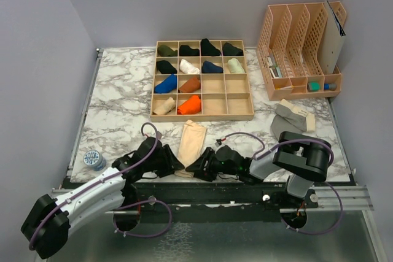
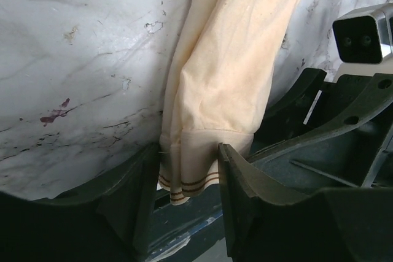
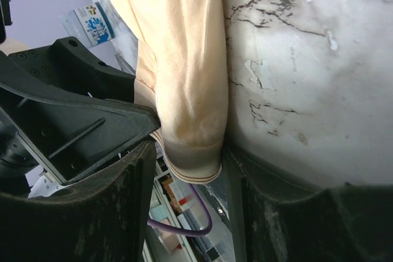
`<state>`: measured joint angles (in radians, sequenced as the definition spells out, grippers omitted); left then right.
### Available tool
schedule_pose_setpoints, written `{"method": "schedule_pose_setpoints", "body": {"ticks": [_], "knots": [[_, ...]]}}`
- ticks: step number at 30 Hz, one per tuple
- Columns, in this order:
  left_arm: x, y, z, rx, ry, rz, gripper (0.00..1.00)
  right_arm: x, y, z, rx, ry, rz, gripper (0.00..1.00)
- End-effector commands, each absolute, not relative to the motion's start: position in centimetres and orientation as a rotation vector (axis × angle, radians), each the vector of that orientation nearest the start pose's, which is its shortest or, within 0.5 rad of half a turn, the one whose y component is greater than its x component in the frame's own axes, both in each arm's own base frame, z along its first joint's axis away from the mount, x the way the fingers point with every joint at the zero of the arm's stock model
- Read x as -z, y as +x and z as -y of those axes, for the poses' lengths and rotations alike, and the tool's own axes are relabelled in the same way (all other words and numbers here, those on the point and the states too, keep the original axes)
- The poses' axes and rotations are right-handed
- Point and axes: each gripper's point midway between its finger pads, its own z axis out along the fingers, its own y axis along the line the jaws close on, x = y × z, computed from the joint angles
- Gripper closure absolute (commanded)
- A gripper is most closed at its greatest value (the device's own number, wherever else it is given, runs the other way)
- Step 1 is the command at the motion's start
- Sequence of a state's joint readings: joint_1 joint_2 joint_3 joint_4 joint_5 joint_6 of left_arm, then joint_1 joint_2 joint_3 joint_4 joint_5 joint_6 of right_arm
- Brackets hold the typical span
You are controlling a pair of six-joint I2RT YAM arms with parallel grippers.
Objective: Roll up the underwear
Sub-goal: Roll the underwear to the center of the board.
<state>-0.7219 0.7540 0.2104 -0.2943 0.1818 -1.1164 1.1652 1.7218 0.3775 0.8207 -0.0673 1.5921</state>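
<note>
At the near edge of the marble table (image 1: 123, 90), the beige underwear (image 1: 191, 139) lies folded into a long narrow strip, running away from the arms toward the wooden compartment tray (image 1: 202, 116). Both arms reach in low from either side and meet at its near hem. The left gripper (image 1: 174, 162) brackets that hem, its dark fingers (image 2: 138, 200) touching the cloth on both sides, with the striped edge lying loose between them. The right gripper (image 1: 195, 165) sits just beside it on the same hem, and its fingers (image 3: 138, 170) are part open around the bunched fabric, which fills the gap between them. The two grippers are nearly touching each other. The grey underwear (image 1: 291, 118) rests well apart on the right side of the table, in front of the peach desk organiser (image 1: 301, 47). Several tray compartments hold rolled garments of different colours. A small round tin (image 1: 94, 159) stands near the left arm.
</note>
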Motion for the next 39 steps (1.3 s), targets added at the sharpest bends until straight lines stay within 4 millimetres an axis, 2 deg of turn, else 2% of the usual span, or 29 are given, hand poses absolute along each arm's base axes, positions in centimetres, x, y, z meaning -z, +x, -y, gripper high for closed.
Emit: {"method": "schedule_pose_setpoints", "body": {"ticks": [1, 4, 11, 16, 20, 21, 25, 31, 36, 39], "knots": [[-0.6, 10.6, 17.8, 0.853, -0.494, -2.688, 0.51, 4.2, 8.9, -32.4, -1.11, 0.563, -2.741, 0.47], [-0.8, 10.7, 17.8, 0.863, -0.49, -2.675, 0.52, 4.1, 8.8, -32.2, -1.116, 0.56, -2.735, 0.47], [-0.8, 10.6, 17.9, 0.877, -0.495, -2.674, 0.56, 3.9, 8.4, -33.8, -1.196, 0.502, -2.755, 0.55], [-1.1, 10.5, 18.1, 0.898, -0.483, -2.673, 0.59, 4.2, 8.6, -33.1, -1.177, 0.524, -2.737, 0.63], [-1.4, 10.7, 18.1, 0.907, -0.494, -2.652, 0.58, 4.5, 8.4, -32.1, -1.207, 0.581, -2.721, 0.75], [-1.4, 10.8, 18.1, 0.908, -0.501, -2.646, 0.55, 4.5, 8.3, -32.2, -1.227, 0.587, -2.717, 0.83], [-1.7, 10.9, 17.9, 0.904, -0.527, -2.634, 0.45, 4.3, 7.7, -32.8, -1.32, 0.557, -2.718, 0.98], [-0.5, 9.5, 17.5, 0.887, -0.552, -2.697, 0.43, 4.5, 7.8, -31.6, -1.33, 0.654, -2.685, 1.0], [1.2, 7.8, 16.8, 0.816, -0.529, -2.801, 0.5, 4.5, 7.7, -32.1, -1.35, 0.637, -2.696, 1.0], [1.0, 7.6, 17.0, 0.835, -0.517, -2.801, 0.51, 4.6, 7.6, -32.1, -1.351, 0.64, -2.7, 1.0]]}}
